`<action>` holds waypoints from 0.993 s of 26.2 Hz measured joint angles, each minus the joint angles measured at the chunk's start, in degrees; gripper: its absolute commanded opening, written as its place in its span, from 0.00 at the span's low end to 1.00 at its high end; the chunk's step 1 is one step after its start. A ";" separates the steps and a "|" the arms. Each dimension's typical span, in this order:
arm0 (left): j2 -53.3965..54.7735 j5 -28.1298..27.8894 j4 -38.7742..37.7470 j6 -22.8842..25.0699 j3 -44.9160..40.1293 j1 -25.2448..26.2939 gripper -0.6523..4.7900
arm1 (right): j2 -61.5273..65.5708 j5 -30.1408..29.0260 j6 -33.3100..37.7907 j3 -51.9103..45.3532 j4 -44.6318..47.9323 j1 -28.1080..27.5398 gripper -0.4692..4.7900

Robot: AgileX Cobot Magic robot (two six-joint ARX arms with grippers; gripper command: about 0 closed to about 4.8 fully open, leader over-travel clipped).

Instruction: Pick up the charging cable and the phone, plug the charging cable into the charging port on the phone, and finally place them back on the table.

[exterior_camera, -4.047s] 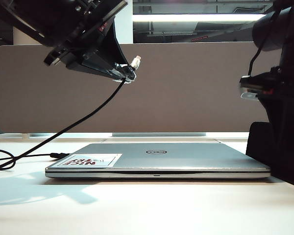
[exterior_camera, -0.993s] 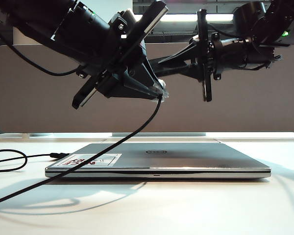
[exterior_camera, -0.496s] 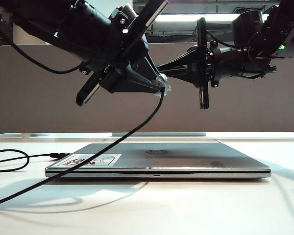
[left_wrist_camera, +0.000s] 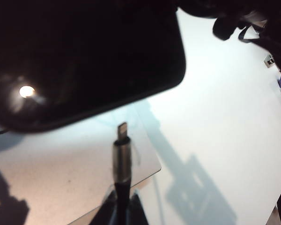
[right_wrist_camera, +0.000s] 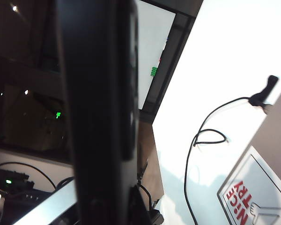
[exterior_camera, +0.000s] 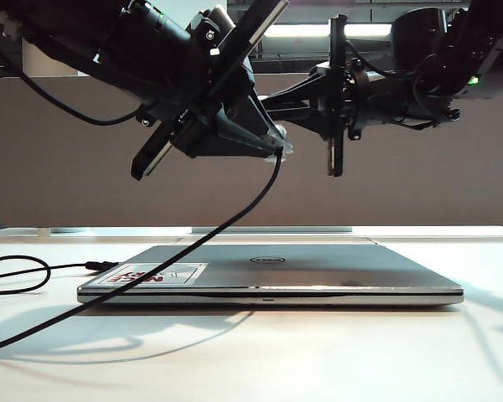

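My left gripper (exterior_camera: 277, 148) reaches in from the upper left and is shut on the charging cable (exterior_camera: 193, 243) just behind its silvery plug (left_wrist_camera: 122, 140). The black cord hangs down to the table (exterior_camera: 318, 356). In the left wrist view the fingers (left_wrist_camera: 133, 208) pinch the black collar. My right gripper (exterior_camera: 268, 102) comes from the upper right, shut on the black phone (right_wrist_camera: 98, 93), which the right wrist view shows edge-on. The phone (left_wrist_camera: 84, 61) hovers just beyond the plug tip with a small gap between them. Its charging port cannot be made out. In the exterior view the phone merges with the dark grippers.
A closed silver Dell laptop (exterior_camera: 268, 272) with a red-lettered sticker (exterior_camera: 155, 274) lies under both grippers. Slack cable loops at the left (exterior_camera: 17, 272). A grey-brown partition (exterior_camera: 402, 184) backs the table.
The right gripper has carried the phone left and well up, closer to the plug, and its wrist has turned. The left gripper and cable have moved a little to the right, and the gripper has turned.
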 measured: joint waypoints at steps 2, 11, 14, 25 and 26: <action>0.00 0.00 0.50 0.00 0.00 0.00 0.11 | 0.04 0.00 0.26 -0.42 2.01 0.17 0.09; 0.00 0.02 0.55 -0.04 -0.09 -0.07 0.11 | 0.09 1.36 1.53 -4.39 5.29 0.00 0.09; 0.00 0.04 0.59 -0.04 -0.07 -0.07 0.11 | 0.09 1.44 3.41 -4.39 8.41 0.07 0.09; 0.00 0.02 0.52 -0.04 -0.09 -0.11 0.11 | 0.09 1.73 10.86 -4.42 15.72 -1.86 0.09; 0.00 0.02 0.55 -0.04 -0.09 -0.11 0.11 | 0.09 1.53 10.93 -4.42 15.72 -1.84 0.09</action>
